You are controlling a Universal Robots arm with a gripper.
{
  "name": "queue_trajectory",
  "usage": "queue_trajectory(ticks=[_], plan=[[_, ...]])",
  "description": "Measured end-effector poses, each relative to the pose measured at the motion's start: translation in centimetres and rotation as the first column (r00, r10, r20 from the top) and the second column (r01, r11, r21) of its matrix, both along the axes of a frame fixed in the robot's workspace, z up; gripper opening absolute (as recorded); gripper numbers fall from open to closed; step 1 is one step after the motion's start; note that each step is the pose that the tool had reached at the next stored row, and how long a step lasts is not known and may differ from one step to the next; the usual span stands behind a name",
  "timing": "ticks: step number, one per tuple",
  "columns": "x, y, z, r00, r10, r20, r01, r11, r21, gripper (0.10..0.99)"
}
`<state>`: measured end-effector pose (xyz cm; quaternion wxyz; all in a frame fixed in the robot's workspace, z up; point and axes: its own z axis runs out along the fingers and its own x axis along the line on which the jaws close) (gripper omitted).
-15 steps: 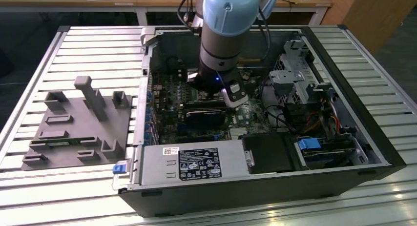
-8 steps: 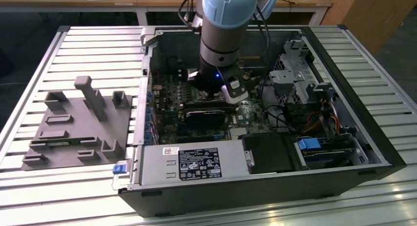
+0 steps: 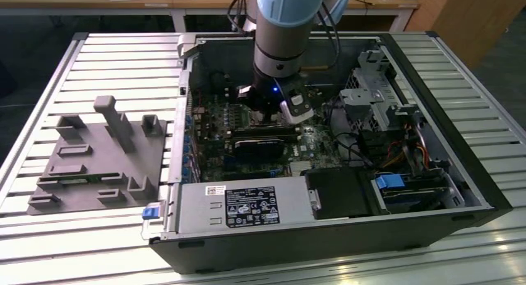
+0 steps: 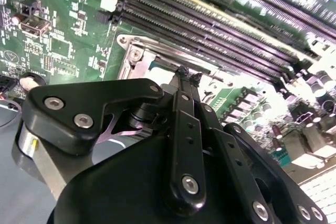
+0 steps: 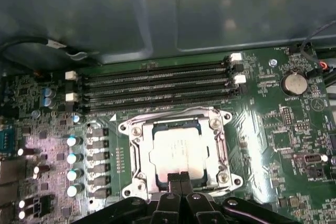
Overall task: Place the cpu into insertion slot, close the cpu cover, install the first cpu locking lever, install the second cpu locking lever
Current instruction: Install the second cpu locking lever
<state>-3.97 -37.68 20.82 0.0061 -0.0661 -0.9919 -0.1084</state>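
Silver metal caught the light where the cpu (image 5: 177,152) lay flat inside the insertion slot (image 5: 137,182), its pale square top showing through the windowed middle of the cpu cover (image 5: 221,153), which lay down flat over it. The thin silvery frame sat on the green motherboard (image 5: 273,129) just beside the long black memory slots (image 5: 157,83), with screw heads bright at the socket's corners. The gripper (image 5: 179,178) hung directly over the near edge of the chip, its two black fingers pressed together at the tips, clamped on nothing that could be seen. In the second wrist view the fingertips (image 4: 182,72) met above the socket's rim. In the exterior view the arm (image 3: 284,39) reached down into the open computer case (image 3: 460,192), which rested on a slatted metal table (image 3: 49,236) beside a grey fixture block (image 3: 98,156).
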Motion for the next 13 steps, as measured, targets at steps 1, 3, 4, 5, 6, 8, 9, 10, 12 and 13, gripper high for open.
queue_trajectory(ticks=[1, 3, 4, 5, 6, 8, 9, 10, 12, 13], plan=[[0.01, 0.22, 0.0, 1.0, 0.0, 0.0, 0.0, 1.0, -0.003, 0.106], [0.03, 0.7, 0.0, 1.0, -0.001, 0.0, 0.001, 0.9999, -0.01, 0.106], [0.03, 0.96, 0.0, 1.0, -0.001, 0.0, 0.001, 0.9999, -0.013, 0.106], [0.03, 1.22, 0.0, 1.0, -0.001, 0.0, 0.001, 0.9999, -0.016, 0.106], [0.03, 1.49, 0.0, 1.0, -0.001, 0.0, 0.001, 0.9998, -0.019, 0.106], [0.04, 1.97, -0.01, 1.0, -0.001, 0.0001, 0.001, 0.9997, -0.025, 0.106], [0.04, 2.18, 0.0, 1.0, -0.001, -0.0001, 0.001, 0.9996, -0.027, 0.106], [0.04, 2.36, 0.0, 1.0, -0.002, 0.0, 0.002, 0.9996, -0.029, 0.106], [0.04, 2.52, 0.03, 1.0, -0.001, 0.0, 0.001, 0.9995, -0.031, 0.106], [0.04, 2.52, 0.12, 1.0, -0.001, -0.0001, 0.001, 0.9995, -0.032, 0.106]])
